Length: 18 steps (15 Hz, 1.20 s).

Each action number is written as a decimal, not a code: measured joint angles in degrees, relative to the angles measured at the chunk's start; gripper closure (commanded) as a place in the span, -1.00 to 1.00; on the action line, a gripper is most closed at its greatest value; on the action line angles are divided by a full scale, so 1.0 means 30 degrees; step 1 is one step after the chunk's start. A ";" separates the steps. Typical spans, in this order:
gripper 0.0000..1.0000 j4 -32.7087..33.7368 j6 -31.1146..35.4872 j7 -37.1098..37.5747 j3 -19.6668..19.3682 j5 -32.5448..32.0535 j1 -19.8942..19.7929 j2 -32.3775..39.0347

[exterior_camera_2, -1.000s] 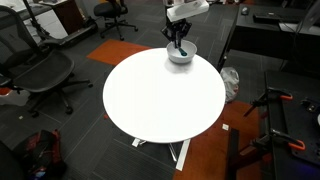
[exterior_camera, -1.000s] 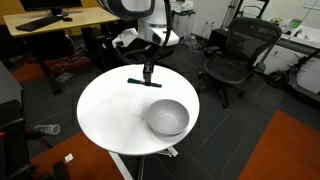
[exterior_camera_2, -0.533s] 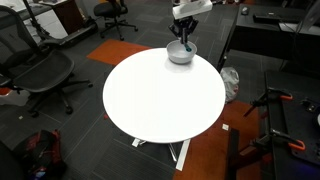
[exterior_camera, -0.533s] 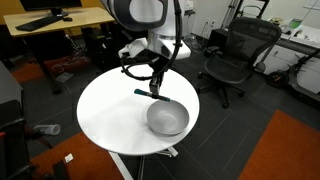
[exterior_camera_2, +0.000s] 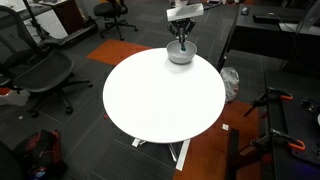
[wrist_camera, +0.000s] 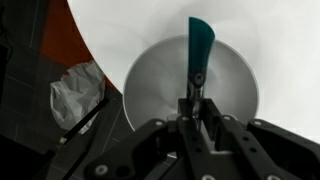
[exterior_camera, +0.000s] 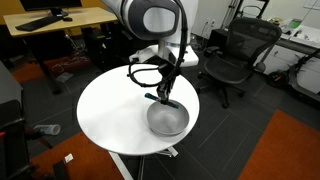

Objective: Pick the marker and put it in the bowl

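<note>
We see the end effector (wrist_camera: 197,108) pinching the marker (wrist_camera: 198,50) around its middle. The teal part juts forward over the hollow of the light grey bowl (wrist_camera: 150,95). In an exterior view, the arm hangs directly above the bowl, which sits near the edge of the round white tabletop (exterior_camera: 110,110). We judge the marker is held over the bowl's middle so that, once released, it drops inside rather than striking the rim.
</note>
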 measured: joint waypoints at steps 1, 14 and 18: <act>0.91 0.0386 0.0000 0.0338 -0.0060 -0.0007 0.0000 0.0288; -0.64 0.3505 -0.0013 0.1419 -0.0302 -0.0025 -0.0259 0.2619; -1.00 0.3837 -0.0011 0.1420 -0.0307 -0.0026 -0.0298 0.2593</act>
